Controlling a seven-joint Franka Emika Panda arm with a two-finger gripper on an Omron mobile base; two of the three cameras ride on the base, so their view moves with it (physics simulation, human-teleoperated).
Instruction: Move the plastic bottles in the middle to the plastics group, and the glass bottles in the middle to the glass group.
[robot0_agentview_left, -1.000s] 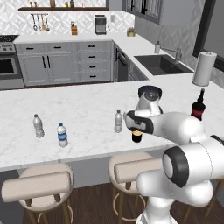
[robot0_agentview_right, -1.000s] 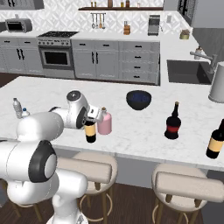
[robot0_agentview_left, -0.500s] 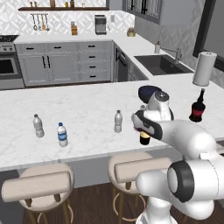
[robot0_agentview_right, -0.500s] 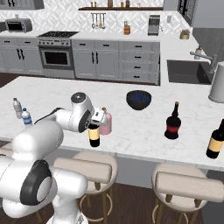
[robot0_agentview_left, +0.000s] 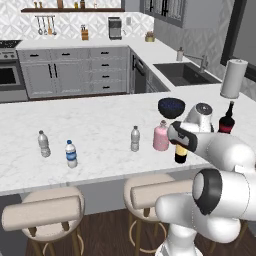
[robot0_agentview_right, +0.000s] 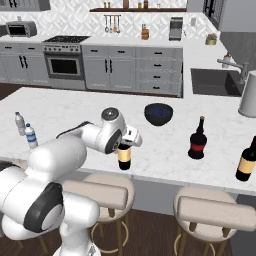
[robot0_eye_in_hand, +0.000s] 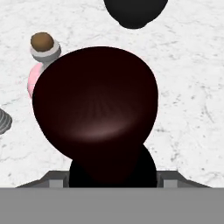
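Observation:
My gripper (robot0_agentview_left: 178, 142) is shut on the neck of the tall dark wine bottle (robot0_agentview_left: 180, 154) with the yellowish label (robot0_agentview_right: 124, 157), upright near the counter's front edge. In the hand view its dark shoulder (robot0_eye_in_hand: 94, 109) sits right below the camera. The pink bottle (robot0_agentview_left: 161, 136) stands just left of it, brown-capped (robot0_eye_in_hand: 42, 56) in the hand view. The small clear greyish bottle (robot0_agentview_left: 135, 138) stands further left. The plastics group, one greyish bottle (robot0_agentview_left: 44, 143) and one blue-labelled bottle (robot0_agentview_left: 71, 153), is far left. The black wide-bodied glass bottle (robot0_agentview_left: 227, 120) stands to the right (robot0_agentview_right: 198, 140).
A dark bowl (robot0_agentview_left: 171, 107) sits behind the pink bottle. A paper towel roll (robot0_agentview_left: 233, 78) and a sink (robot0_agentview_left: 186, 73) lie at the back right. Another dark bottle with a tan label (robot0_agentview_right: 246, 161) stands at the far right. Stools (robot0_agentview_left: 44, 212) line the counter's front.
The arm has carried the wine bottle to the right along the counter's front, away from the pink bottle, which has come out from behind the arm in the left base view.

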